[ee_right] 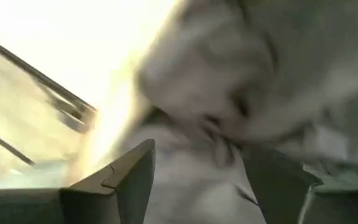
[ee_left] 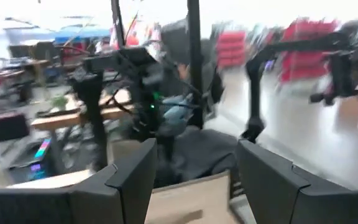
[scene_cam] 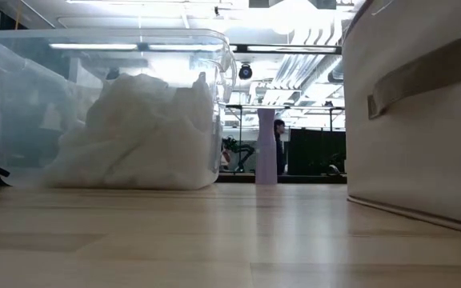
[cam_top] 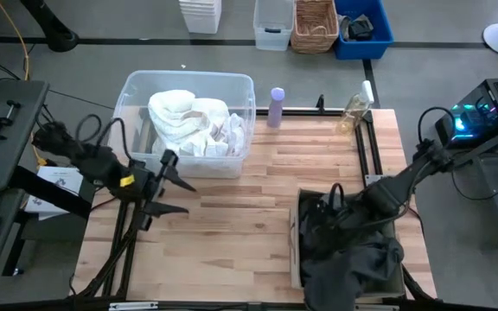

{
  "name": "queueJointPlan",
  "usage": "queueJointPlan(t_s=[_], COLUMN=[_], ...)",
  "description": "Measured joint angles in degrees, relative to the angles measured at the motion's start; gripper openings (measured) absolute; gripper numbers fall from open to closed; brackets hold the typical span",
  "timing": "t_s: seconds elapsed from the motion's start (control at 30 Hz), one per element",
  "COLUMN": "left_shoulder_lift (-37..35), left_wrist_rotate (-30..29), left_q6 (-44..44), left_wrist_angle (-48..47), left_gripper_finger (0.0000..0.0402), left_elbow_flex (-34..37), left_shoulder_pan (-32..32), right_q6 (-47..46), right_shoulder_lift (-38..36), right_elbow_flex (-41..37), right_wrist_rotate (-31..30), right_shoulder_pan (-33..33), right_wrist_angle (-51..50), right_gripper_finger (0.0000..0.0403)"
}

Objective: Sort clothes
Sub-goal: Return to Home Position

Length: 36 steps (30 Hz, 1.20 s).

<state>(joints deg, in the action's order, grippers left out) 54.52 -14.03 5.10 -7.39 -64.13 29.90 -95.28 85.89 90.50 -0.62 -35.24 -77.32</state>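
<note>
White and cream clothes (cam_top: 197,121) lie heaped in a clear plastic bin (cam_top: 247,130) at the table's far left; they also show in the low view (scene_cam: 134,136). A dark grey garment (cam_top: 353,259) fills a fabric box (cam_top: 294,246) at the near right and spills over its near edge. My left gripper (cam_top: 188,198) is open and empty above the bare table, just in front of the bin. My right gripper (ee_right: 194,180) is down in the box, open, with grey cloth (ee_right: 229,93) close before and between its fingers. In the high view its fingers are hidden among the dark cloth. My right gripper is low in the fabric box, slanting down from the table's right side. Grey cloth (ee_right: 191,162) lies between its spread fingers. I cannot tell whether the fingers touch it.
A lilac bottle (cam_top: 277,107) stands at the table's far edge beside the bin, and a clear bottle (cam_top: 355,111) stands farther right. The fabric box's wall with a strap handle (scene_cam: 422,88) fills the right of the low view. Bare wood lies mid-table between bin and box.
</note>
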Motion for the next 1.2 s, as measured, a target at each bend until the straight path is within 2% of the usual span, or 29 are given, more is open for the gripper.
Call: queueJointPlan(t_s=[0.1,0.27,0.37,0.47,0.63,0.73,0.83,0.93,1.03,1.13,1.2], left_shoulder_lift=[-3.82,-14.10,-21.70,-29.11,-38.91,-43.50,-46.96,-48.62,-49.36,-49.58,-49.61], left_wrist_rotate=[2.54,1.66,0.93,-0.18,-2.57,-4.97,-5.47,-6.30,-8.43,-9.82,-9.76], left_q6=[-4.57,-12.91,-16.87,-19.29,-21.97,-24.49,-26.18,-25.29,-23.29,-20.00,-18.09], left_wrist_angle=[9.97,26.89,33.62,34.27,34.55,34.30,28.69,28.58,31.77,32.86,33.06], left_gripper_finger=[0.0206,0.0206,0.0206,0.0204,0.0162,0.0100,0.0022,0.0015,0.0012,0.0005,0.0002], left_elbow_flex=[11.23,30.33,39.29,46.55,57.16,62.49,63.38,63.40,63.32,63.31,63.31], left_shoulder_pan=[-2.16,-5.57,-8.04,-9.83,-11.32,-11.79,-12.20,-12.87,-13.13,-13.13,-13.13], right_q6=[1.50,3.80,5.07,8.37,15.75,22.40,30.93,41.52,53.32,65.88,73.28], right_shoulder_lift=[-0.06,-0.09,-0.11,-0.11,-0.11,-0.11,-0.13,-0.13,-0.13,-0.17,-1.35], right_elbow_flex=[4.25,8.55,9.71,9.96,9.96,9.96,9.94,9.94,9.94,9.46,6.14], right_wrist_rotate=[-7.32,-19.78,-23.60,-24.38,-23.96,-22.74,-21.62,-19.43,-14.60,-7.41,-1.08], right_shoulder_pan=[0.02,0.09,1.38,3.82,8.89,12.40,16.55,22.06,28.34,35.09,39.72], right_wrist_angle=[0.21,0.78,0.64,1.28,1.70,1.70,1.59,1.97,3.64,7.32,13.80], right_gripper_finger=[0.0236,0.0236,0.0236,0.0236,0.0236,0.0235,0.0220,0.0179,0.0112,0.0031,0.0012])
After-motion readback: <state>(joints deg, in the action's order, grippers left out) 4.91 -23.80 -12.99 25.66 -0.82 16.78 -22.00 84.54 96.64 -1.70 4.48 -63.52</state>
